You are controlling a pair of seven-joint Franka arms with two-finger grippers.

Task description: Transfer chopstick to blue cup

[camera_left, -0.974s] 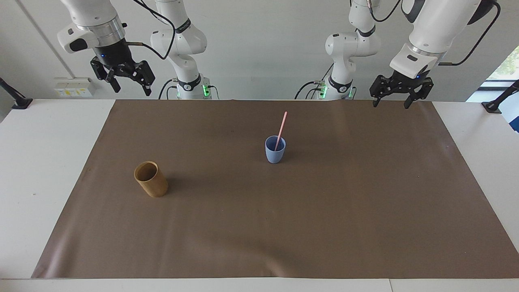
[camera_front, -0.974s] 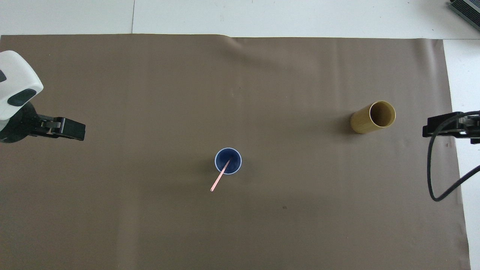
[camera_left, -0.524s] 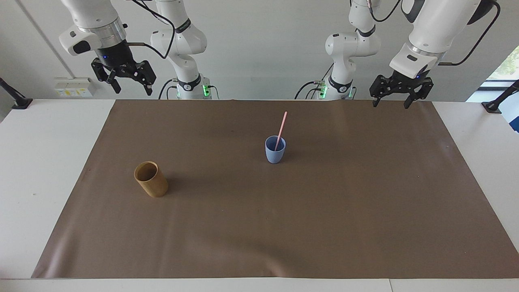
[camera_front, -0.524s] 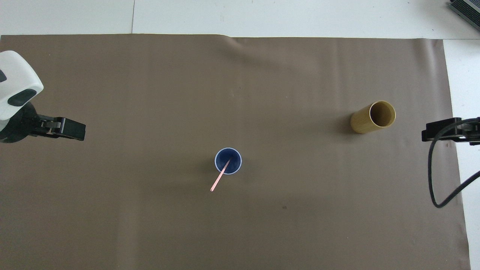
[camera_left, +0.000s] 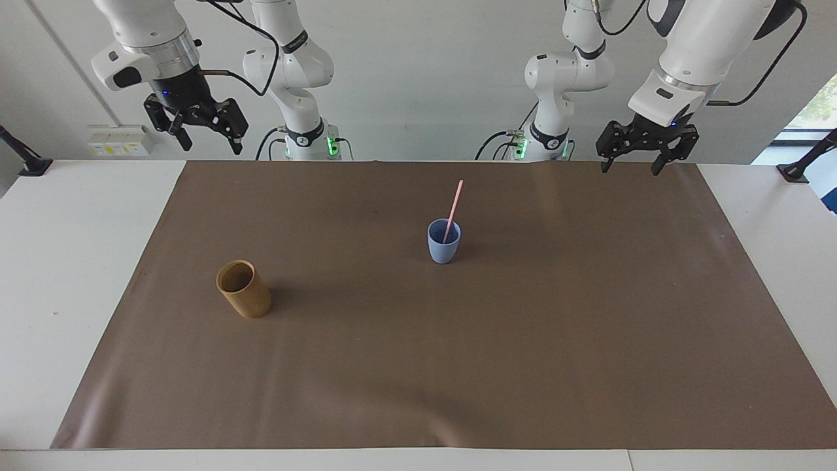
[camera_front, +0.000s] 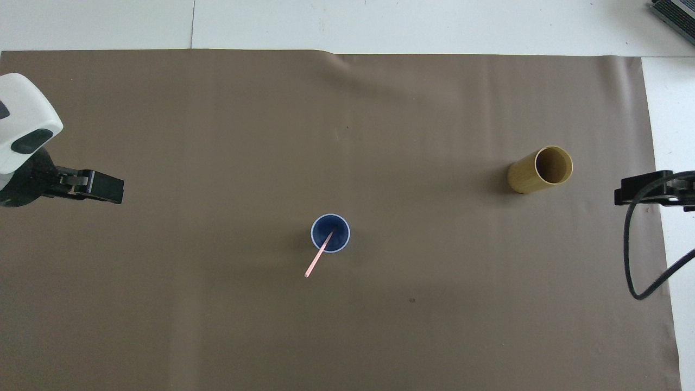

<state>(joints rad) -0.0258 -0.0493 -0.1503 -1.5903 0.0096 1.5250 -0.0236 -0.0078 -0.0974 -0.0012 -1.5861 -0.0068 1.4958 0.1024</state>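
Observation:
The blue cup stands upright near the middle of the brown mat; it also shows in the overhead view. The pale pink chopstick stands in it, leaning on the rim with its top tilted toward the robots. My left gripper is open and empty, raised over the mat's edge at the left arm's end. My right gripper is open and empty, raised high over the mat's edge at the right arm's end.
A tan wooden cup stands empty on the mat toward the right arm's end, farther from the robots than the blue cup. The brown mat covers most of the white table.
My right gripper has hardly moved. The left arm, cups and chopstick have not moved.

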